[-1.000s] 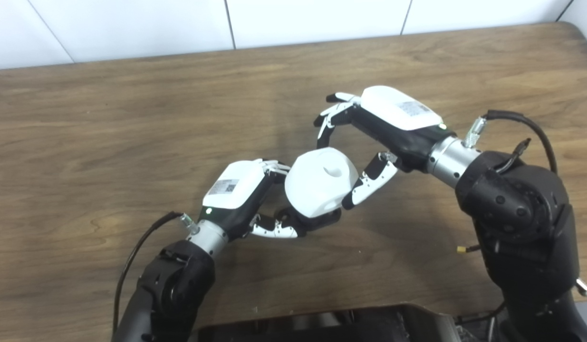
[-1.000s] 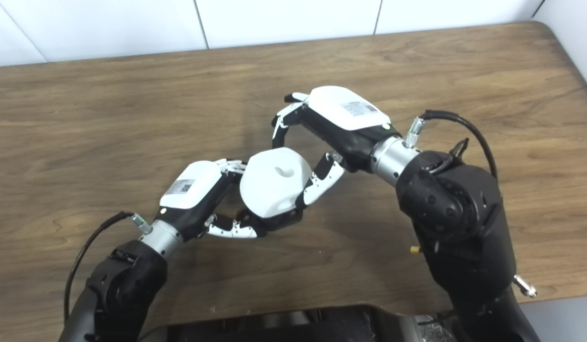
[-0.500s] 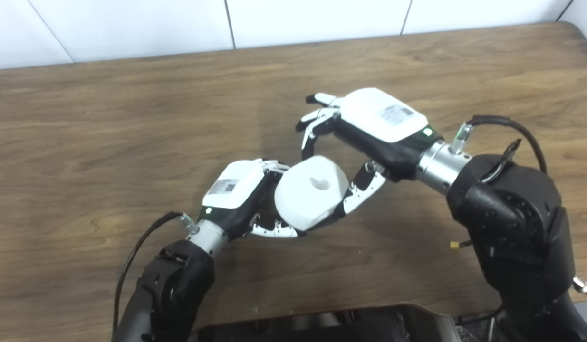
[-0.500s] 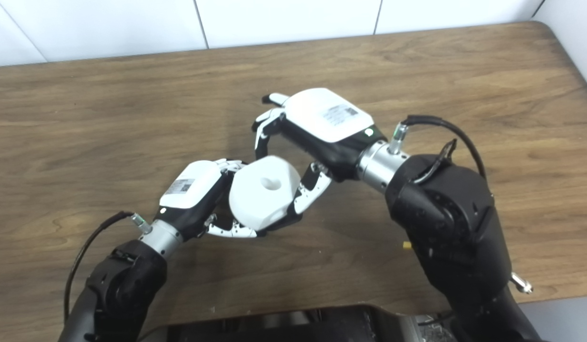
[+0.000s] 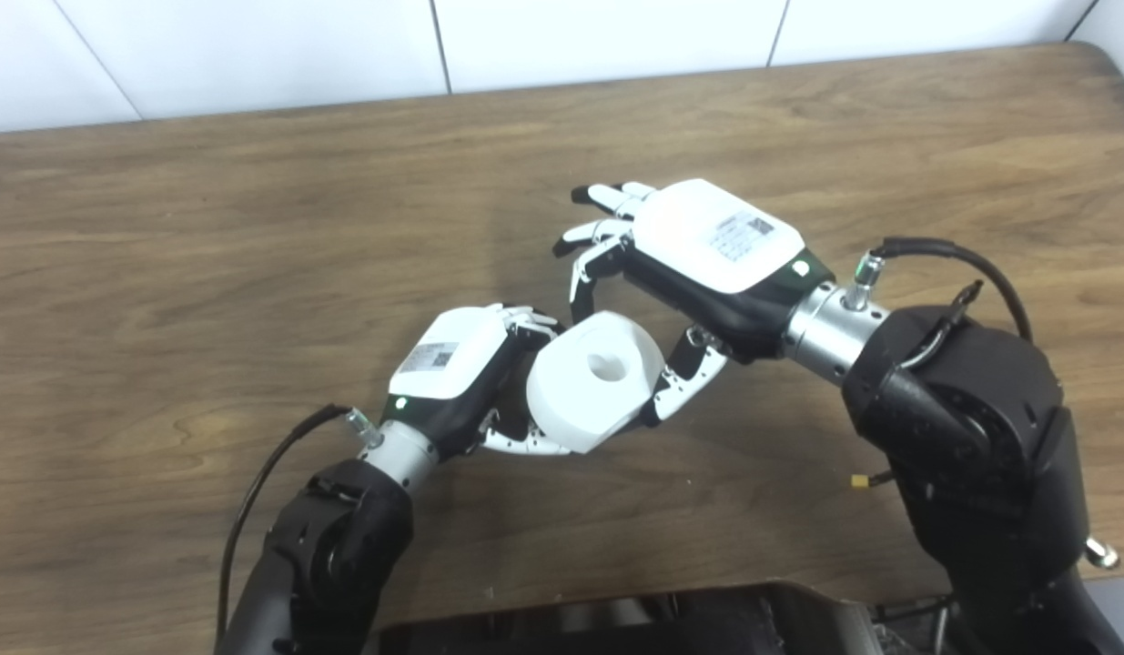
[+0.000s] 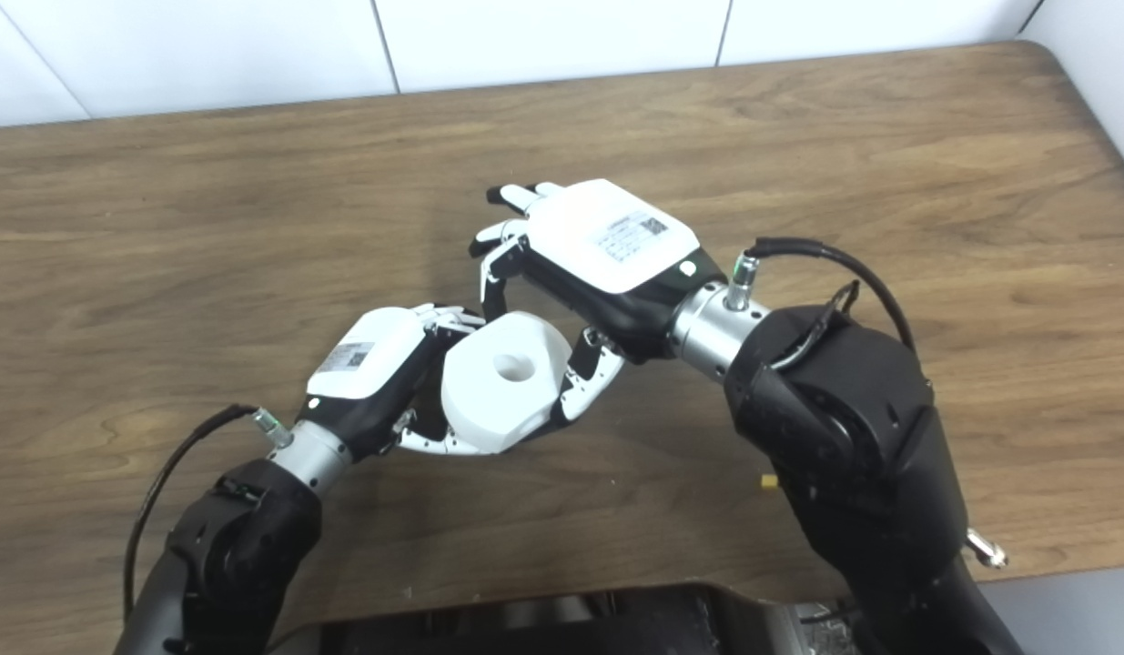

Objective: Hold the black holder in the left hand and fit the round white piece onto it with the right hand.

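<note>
Left hand (image 5: 452,364) clenched — right hand (image 5: 698,264) spread.

The left hand (image 5: 461,364) is curled around the near-left side of the round white piece (image 5: 593,380), whose hole faces up. The right hand (image 5: 698,259) arches over it, thumb against its right side, fingers spread above the wooden counter (image 5: 207,236).

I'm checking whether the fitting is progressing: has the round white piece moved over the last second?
Yes. The round white piece has shifted left and slightly down the picture, closing against the left hand, which sits at the same spot on the table; the right hand followed.
</note>
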